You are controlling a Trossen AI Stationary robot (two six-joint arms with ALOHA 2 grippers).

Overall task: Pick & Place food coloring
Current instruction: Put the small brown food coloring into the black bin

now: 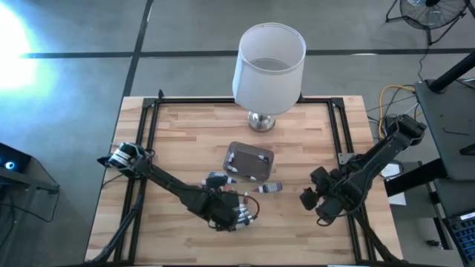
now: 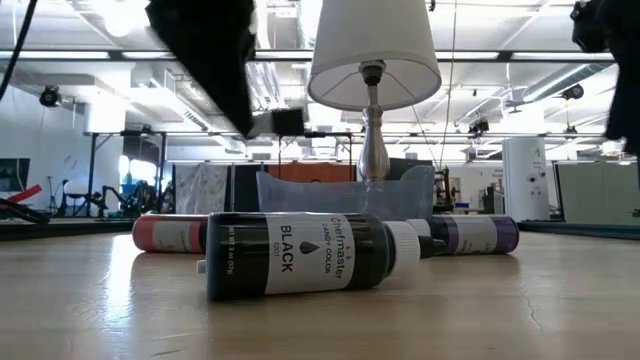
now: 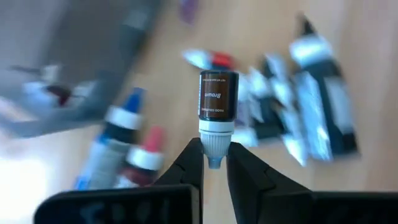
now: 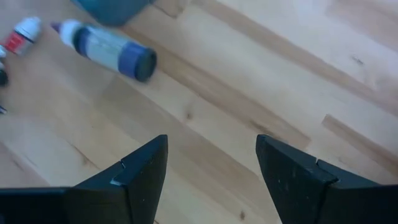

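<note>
Left gripper [image 3: 214,163] pinching brown bottle [image 3: 217,102] by white cap, long axis running straight out from fingers, base outward, above scattered bottles [image 1: 245,215]. Right gripper [image 4: 211,165] spread, empty, over bare wood table [image 1: 185,133]. Black bottle [image 2: 300,255] lying sideways; room beyond.

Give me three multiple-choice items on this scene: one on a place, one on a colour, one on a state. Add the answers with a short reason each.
1. Where does the lamp stand?
A. at the table's far edge
B. by the right arm
C. inside the tub

2. What colour does the label of the bottle in the left gripper name?
A. Black
B. Brown
C. Purple

3. How is the right gripper?
A. shut on a bottle
B. open and empty
C. shut on the tub

Answers: 1 A, the high view shows it at the far edge behind the tub. 2 B, the left wrist view reads Brown. 3 B, its wrist view shows parted fingers over bare wood.
</note>
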